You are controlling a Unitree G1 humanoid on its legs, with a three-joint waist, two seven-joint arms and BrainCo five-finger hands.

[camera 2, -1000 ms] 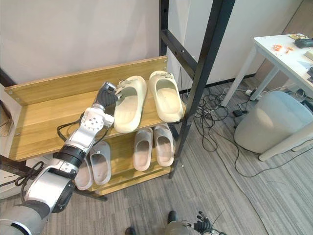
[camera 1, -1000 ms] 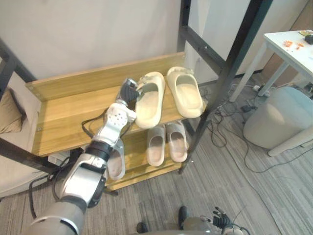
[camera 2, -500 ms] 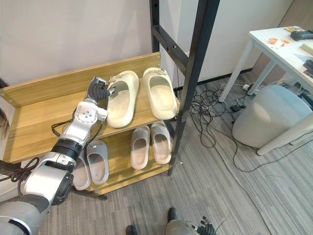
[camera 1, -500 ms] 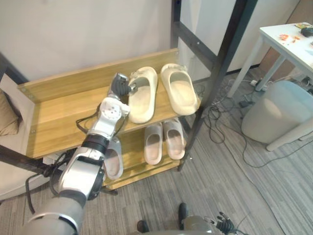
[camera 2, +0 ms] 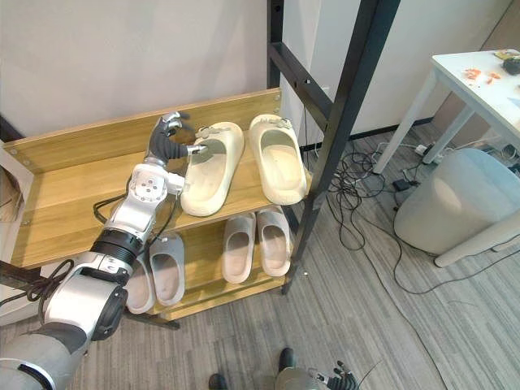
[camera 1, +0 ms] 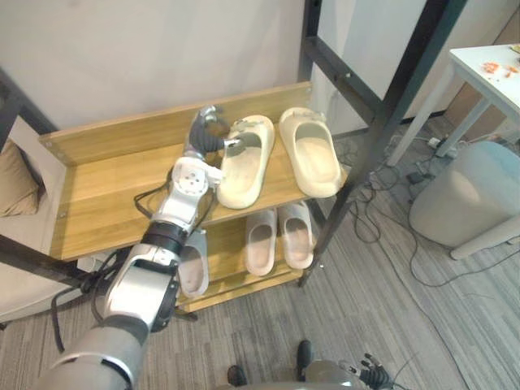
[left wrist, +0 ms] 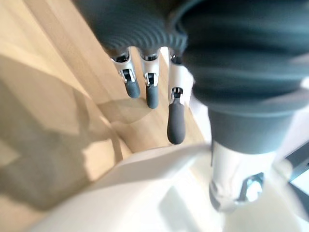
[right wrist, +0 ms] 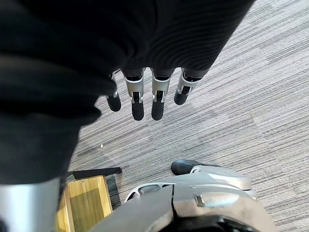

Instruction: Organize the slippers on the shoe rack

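Note:
Two cream slippers lie side by side on the wooden top shelf point(camera 1: 106, 191), toes away from me: the left one point(camera 1: 244, 162) and the right one point(camera 1: 310, 153). My left hand point(camera 1: 205, 134) hovers at the left slipper's far end, open, with straight fingers point(left wrist: 175, 121) over the wood beside the cream slipper point(left wrist: 145, 193). Its thumb point(left wrist: 231, 183) reaches toward the slipper's rim. On the lower shelf sit a grey pair point(camera 1: 279, 237) and another grey slipper point(camera 1: 192, 264). My right hand point(right wrist: 145, 96) hangs open low over the carpet.
A black frame post point(camera 1: 382, 122) slants past the rack's right end. To the right stand a grey round stool point(camera 1: 471, 195) and a white table point(camera 1: 487, 65). Cables point(camera 1: 382, 219) trail on the carpet. A tan cushion point(camera 1: 16, 183) lies at far left.
My left hand has opened and let go of the left cream slipper, which stays on the top shelf. The view has shifted a little.

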